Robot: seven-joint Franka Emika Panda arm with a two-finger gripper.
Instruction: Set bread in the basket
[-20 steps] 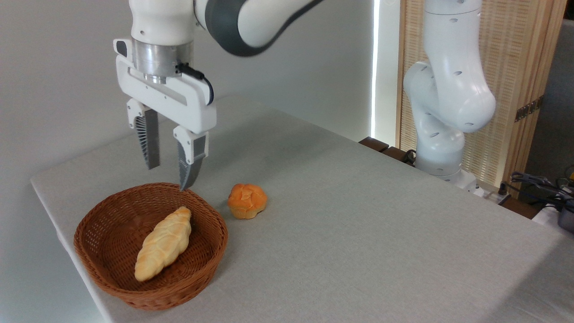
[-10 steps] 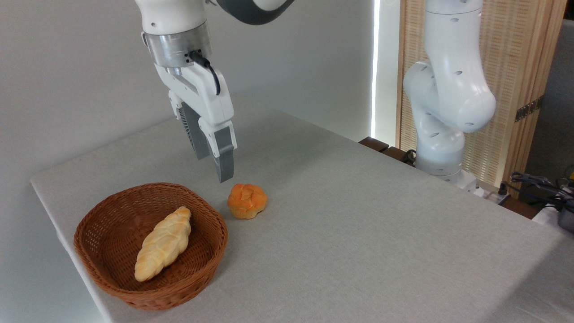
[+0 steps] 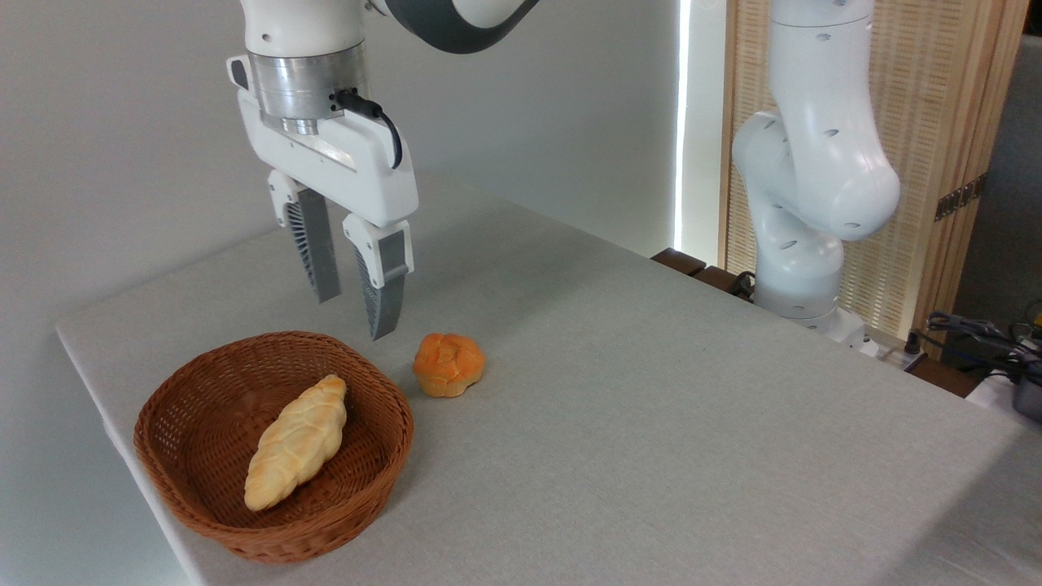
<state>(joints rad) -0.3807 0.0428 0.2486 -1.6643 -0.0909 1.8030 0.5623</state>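
Pale golden braided bread (image 3: 296, 443) lying in wicker basket (image 3: 189, 513), gripper (image 3: 355, 313) released above

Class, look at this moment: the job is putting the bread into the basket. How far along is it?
Done: the bread lies inside the basket. In hand: nothing; the gripper is open and empty, raised above the table near the basket's far rim. Left: apparently nothing for the loaf. A round bun sits on the table outside the basket.
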